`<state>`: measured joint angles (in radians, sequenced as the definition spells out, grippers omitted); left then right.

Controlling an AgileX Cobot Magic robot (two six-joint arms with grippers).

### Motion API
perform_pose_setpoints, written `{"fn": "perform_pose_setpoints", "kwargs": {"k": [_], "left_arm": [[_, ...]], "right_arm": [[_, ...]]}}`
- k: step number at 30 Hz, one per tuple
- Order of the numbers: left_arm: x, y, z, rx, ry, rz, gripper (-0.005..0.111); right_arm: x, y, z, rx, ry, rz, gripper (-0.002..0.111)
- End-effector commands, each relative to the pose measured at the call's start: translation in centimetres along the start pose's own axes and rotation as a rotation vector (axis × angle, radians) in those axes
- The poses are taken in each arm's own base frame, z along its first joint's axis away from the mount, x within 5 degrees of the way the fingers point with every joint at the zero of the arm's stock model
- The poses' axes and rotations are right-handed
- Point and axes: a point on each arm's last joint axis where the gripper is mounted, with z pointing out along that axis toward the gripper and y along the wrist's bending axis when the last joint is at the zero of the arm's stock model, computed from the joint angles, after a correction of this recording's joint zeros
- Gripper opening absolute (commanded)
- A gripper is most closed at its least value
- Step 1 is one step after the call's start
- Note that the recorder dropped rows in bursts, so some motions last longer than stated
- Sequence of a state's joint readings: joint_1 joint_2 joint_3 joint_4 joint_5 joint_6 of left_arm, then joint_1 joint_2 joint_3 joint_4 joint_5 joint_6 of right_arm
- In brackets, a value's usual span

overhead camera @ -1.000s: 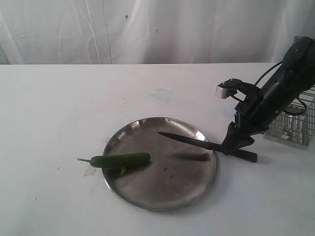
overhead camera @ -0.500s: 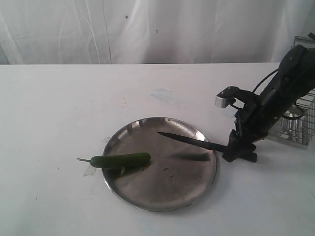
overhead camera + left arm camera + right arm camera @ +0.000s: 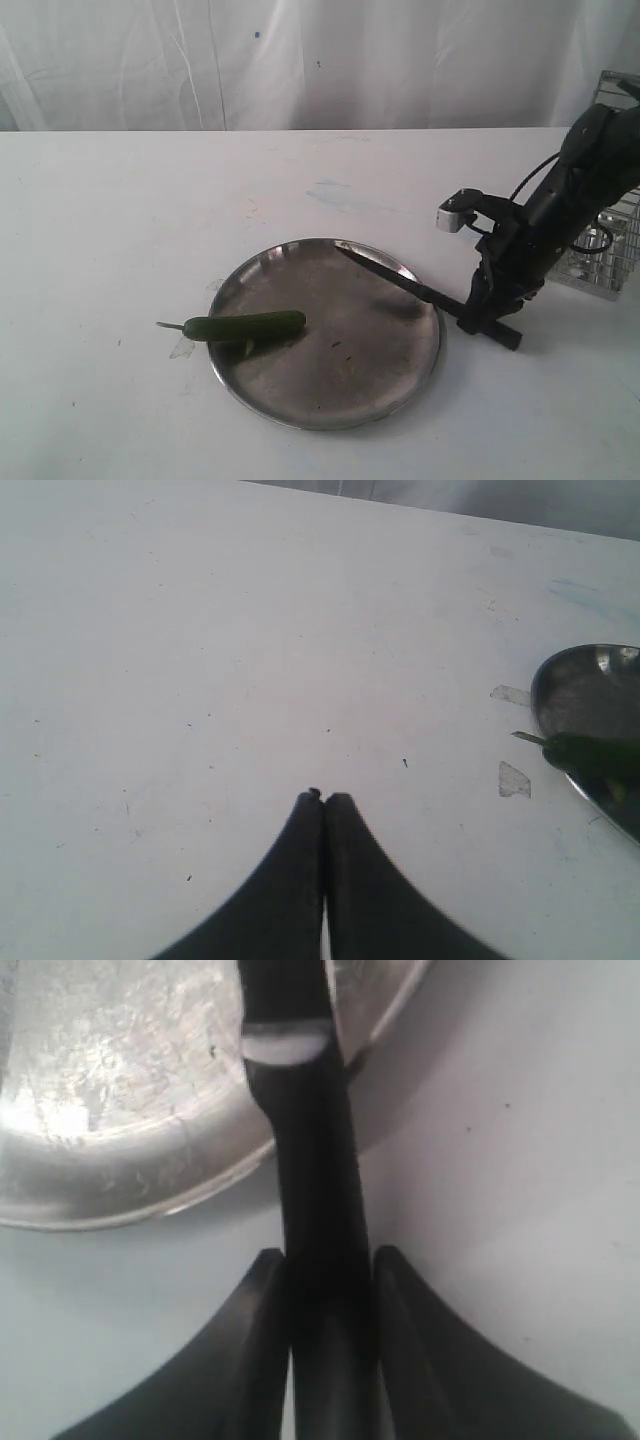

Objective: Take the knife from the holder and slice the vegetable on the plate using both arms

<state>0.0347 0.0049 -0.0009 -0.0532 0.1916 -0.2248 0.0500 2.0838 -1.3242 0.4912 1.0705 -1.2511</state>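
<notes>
Right gripper (image 3: 325, 1260) pinches the black handle of the knife (image 3: 398, 279) just right of the plate (image 3: 300, 418), blade across its far-right rim. Clear of the holder (image 3: 603, 262), it has yet to reach the vegetable (image 3: 245, 326), which looks whole on the left rim. Left gripper (image 3: 322, 800) is closed, empty, over bare table.

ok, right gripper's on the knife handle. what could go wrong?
1. The knife lies with its blade across the plate rim; if the right gripper grips loosely, lifting may swing it or drag the plate.
2. The chilli sits at the plate's edge with the left gripper shut, away from it; unheld, it may roll.
</notes>
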Motion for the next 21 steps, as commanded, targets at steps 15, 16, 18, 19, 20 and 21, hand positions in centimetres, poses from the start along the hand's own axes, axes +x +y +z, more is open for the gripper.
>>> {"fn": "perform_pose_setpoints", "kwargs": {"k": [15,16,18,19,20,21], "left_arm": [[0.0,0.0,0.0,0.008,-0.007,0.002,0.0],[0.0,0.0,0.0,0.008,-0.007,0.002,0.0],[0.0,0.0,0.0,0.008,-0.007,0.002,0.0],[0.0,0.0,0.0,0.008,-0.007,0.002,0.0],[0.0,0.0,0.0,0.008,-0.007,0.002,0.0],[0.0,0.0,0.0,0.008,-0.007,0.002,0.0]], "right_arm": [[-4.2,7.8,-3.6,0.089,0.083,0.59,0.0],[-3.7,8.4,-2.8,0.128,0.172,0.609,0.0],[-3.6,9.8,-0.7,0.134,0.217,0.591,0.0],[-3.8,10.1,-0.3,0.14,0.208,0.577,0.0],[-4.0,10.3,0.0,0.145,0.203,0.565,0.0],[-4.2,10.6,0.4,0.152,0.197,0.564,0.0]]}}
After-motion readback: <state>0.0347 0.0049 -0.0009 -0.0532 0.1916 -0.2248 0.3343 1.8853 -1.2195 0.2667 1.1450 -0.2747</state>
